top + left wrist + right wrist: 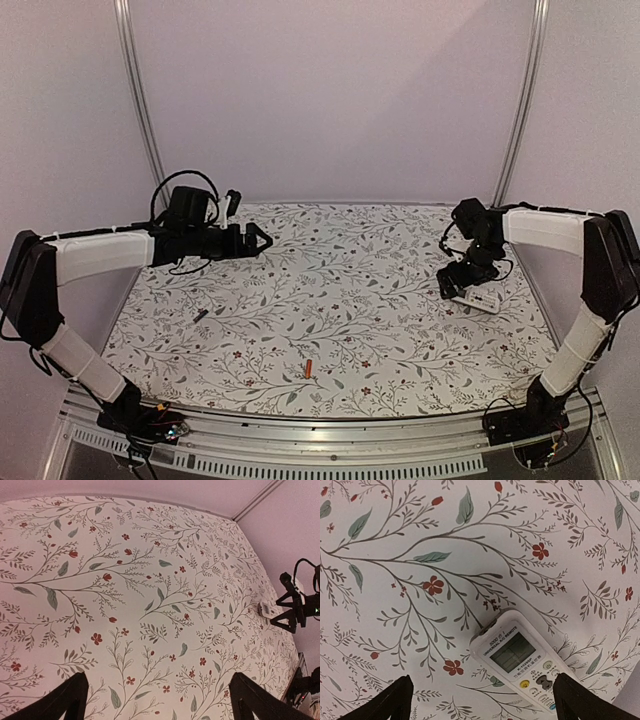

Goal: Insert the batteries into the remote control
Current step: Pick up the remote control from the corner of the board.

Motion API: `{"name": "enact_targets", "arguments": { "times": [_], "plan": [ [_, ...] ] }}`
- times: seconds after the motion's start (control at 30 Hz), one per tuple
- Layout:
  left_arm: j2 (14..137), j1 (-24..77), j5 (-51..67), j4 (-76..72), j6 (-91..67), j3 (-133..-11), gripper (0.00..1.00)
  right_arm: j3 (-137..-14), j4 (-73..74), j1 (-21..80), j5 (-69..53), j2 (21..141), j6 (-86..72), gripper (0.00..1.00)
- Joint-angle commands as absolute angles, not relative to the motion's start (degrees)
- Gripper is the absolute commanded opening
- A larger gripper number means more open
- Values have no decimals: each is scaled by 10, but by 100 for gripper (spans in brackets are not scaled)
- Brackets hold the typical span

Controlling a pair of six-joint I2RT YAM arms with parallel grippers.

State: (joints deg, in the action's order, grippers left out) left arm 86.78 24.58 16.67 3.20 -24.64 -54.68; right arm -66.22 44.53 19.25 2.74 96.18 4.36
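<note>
Along the bottom of the overhead frame a slotted metal rail [330, 440] carries both arm bases. Just past it, low and centre, the orange battery [309, 369] lies on the surface [350, 260]. It is a stubby cylinder with its long axis running almost straight up the frame. Higher and to the left lies the dark battery [201, 315], slanted with its upper end leaning right; it is too small to tell its ends apart. The two are well apart.

The remote [520, 657] lies at the right of the overhead frame, face up, a flat white plastic slab with rounded corners. Its long axis there runs left to right, dipping slightly toward the right. In the right wrist view it slants from frame centre to the lower right, screen end toward the centre and coloured buttons toward the corner. The right pincer [462, 285] hangs over its left end, spread wide and pinching nothing.

At upper left the left pincer [265, 238] is held above the surface pointing right, also spread wide and empty.

The surface is white, printed with grey-green leafy sprigs and small red flowers. Behind it stand plain pale walls [330, 100].
</note>
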Motion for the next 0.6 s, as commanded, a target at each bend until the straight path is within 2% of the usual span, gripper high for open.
{"name": "enact_targets", "arguments": {
  "times": [0.0, 0.2, 0.47, 0.57],
  "plan": [
    [868, 256, 199, 11, -238, -539, 100, -682, 507, 196, 116, 1004, 80, 99],
    [868, 256, 219, -19, -241, -532, 100, -703, 505, 187, 157, 1041, 100, 99],
    [870, 254, 226, -28, -243, -532, 100, -732, 511, 154, 121, 1098, 127, 98],
    [874, 253, 232, -29, -244, -534, 99, -741, 513, 145, 96, 1110, 130, 91]
  ]
}}
